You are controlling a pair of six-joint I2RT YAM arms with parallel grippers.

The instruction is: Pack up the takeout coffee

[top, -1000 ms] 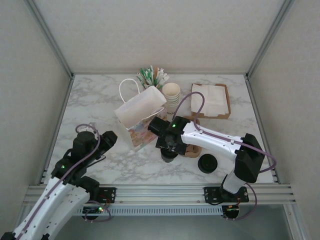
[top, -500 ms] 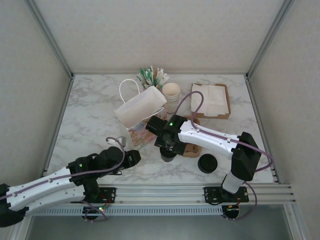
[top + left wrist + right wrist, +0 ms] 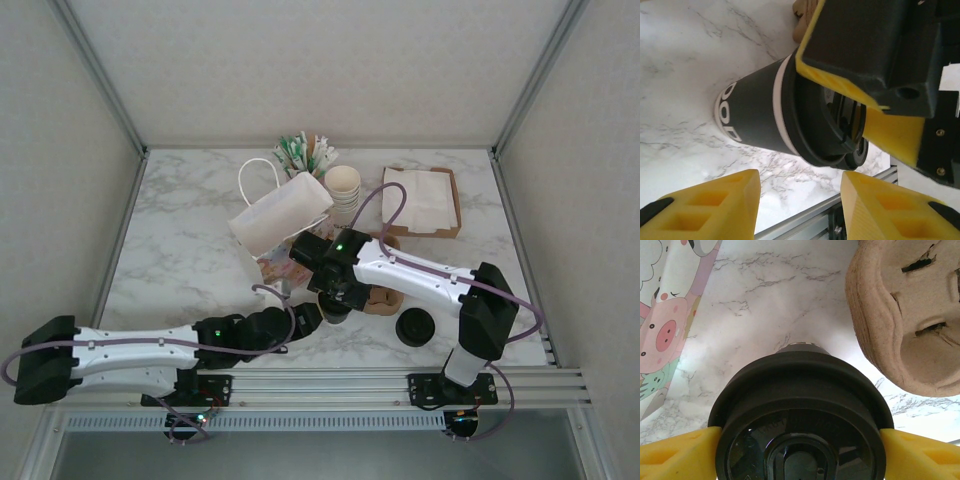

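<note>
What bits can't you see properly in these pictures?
Top view: takeout coffee mostly hidden under the right gripper.
Right wrist view: the cup's body hidden beneath its lid; pulp tray cut off by the right edge.
Left wrist view: cup's lettering curves out of sight.

We see a white marble-patterned table (image 3: pixel 190 250) enclosed by pale textured walls (image 3: pixel 320 70) on three sides, aluminium posts (image 3: pixel 100 75) in the corners, a slotted rail (image 3: pixel 320 383) along the near edge, under soft even light.
</note>
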